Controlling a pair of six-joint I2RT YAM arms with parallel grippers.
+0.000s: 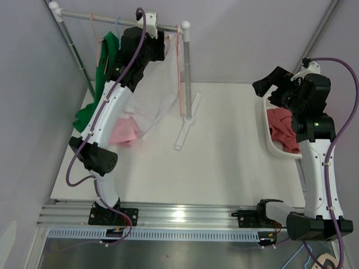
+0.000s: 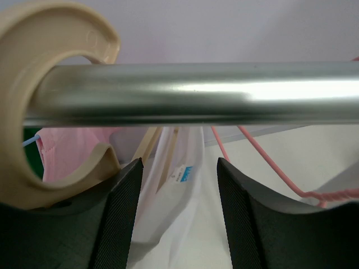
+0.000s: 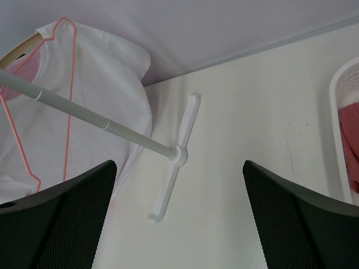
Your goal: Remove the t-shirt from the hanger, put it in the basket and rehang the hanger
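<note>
t-shirt (image 1: 152, 103) hanging off rail (image 2: 196, 92), 11 o'clock
left jaws spread just under rail; right jaws spread wide, 2 o'clock

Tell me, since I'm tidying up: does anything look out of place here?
Yes: the white t-shirt hangs so low its hem seems to rest on the table.

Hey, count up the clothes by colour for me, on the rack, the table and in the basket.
Green garment: 1
White t-shirt: 1
Pink garment: 1
Red garment in basket: 1
Total: 4
</note>
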